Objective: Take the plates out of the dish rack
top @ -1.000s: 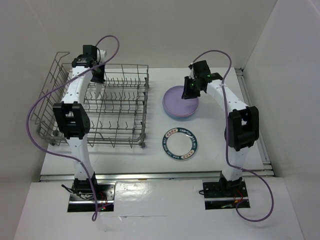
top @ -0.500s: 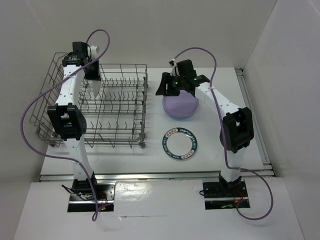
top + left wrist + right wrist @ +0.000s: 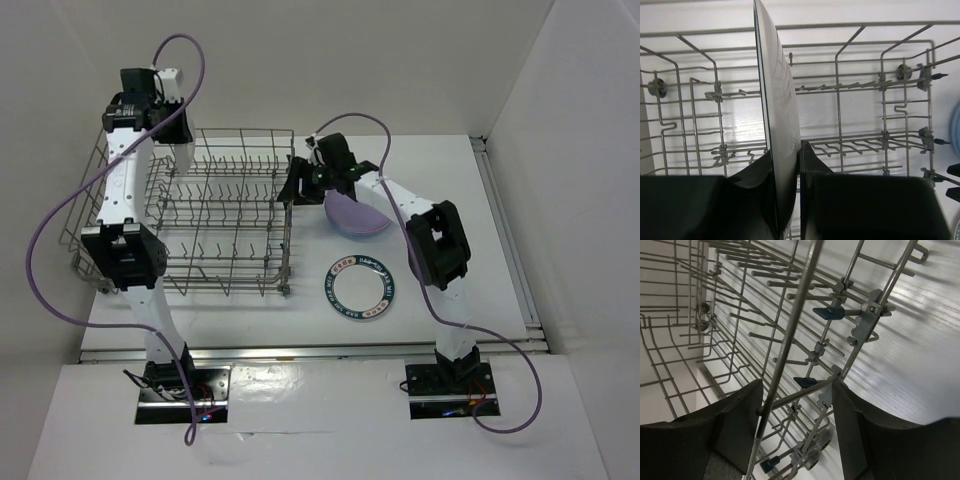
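Observation:
The grey wire dish rack stands on the left half of the table. My left gripper is above its back left part, shut on a white plate held edge-on and lifted above the tines. In the left wrist view the plate stands upright between my fingers, with the rack below. My right gripper is open at the rack's right side. In the right wrist view its jaws straddle a wire of the rack. A lavender plate lies on a blue one.
A white plate with a dark teal patterned rim lies flat in front of the stack. A blue plate edge shows past the rack's right side. The rack's taller wire side rises on the left. Walls close the table at the back and right.
My left gripper has risen with the white plate. My right arm has swung left from above the plate stack to the rack's right side.

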`<state>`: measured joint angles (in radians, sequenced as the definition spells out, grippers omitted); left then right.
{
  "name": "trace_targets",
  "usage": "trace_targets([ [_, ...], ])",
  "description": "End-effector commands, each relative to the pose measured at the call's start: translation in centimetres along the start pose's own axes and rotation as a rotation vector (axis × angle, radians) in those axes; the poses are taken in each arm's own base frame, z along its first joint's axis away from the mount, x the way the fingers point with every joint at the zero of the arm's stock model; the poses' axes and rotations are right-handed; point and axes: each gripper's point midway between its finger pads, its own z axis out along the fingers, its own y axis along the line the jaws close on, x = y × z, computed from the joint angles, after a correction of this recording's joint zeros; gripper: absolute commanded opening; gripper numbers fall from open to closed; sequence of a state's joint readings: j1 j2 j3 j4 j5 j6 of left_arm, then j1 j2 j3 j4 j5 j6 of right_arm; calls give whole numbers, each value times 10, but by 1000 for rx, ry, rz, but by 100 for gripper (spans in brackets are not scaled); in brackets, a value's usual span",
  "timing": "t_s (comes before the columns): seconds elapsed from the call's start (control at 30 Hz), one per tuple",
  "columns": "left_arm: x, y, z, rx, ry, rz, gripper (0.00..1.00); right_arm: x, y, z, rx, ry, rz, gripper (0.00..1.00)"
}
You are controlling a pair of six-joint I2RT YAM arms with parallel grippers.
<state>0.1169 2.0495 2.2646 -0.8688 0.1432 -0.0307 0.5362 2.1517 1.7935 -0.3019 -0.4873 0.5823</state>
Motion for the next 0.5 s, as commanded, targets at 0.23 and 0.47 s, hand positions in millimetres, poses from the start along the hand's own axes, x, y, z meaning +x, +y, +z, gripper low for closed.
trace_targets([
  [0.23,-68,-97,-85,70,-302,438,0,-101,43,-138,-20,-312,-73,72],
  [0.47,-31,-201,-87,-91,-433,1065,0,-118,-17,-221,18,-322,-49,100],
])
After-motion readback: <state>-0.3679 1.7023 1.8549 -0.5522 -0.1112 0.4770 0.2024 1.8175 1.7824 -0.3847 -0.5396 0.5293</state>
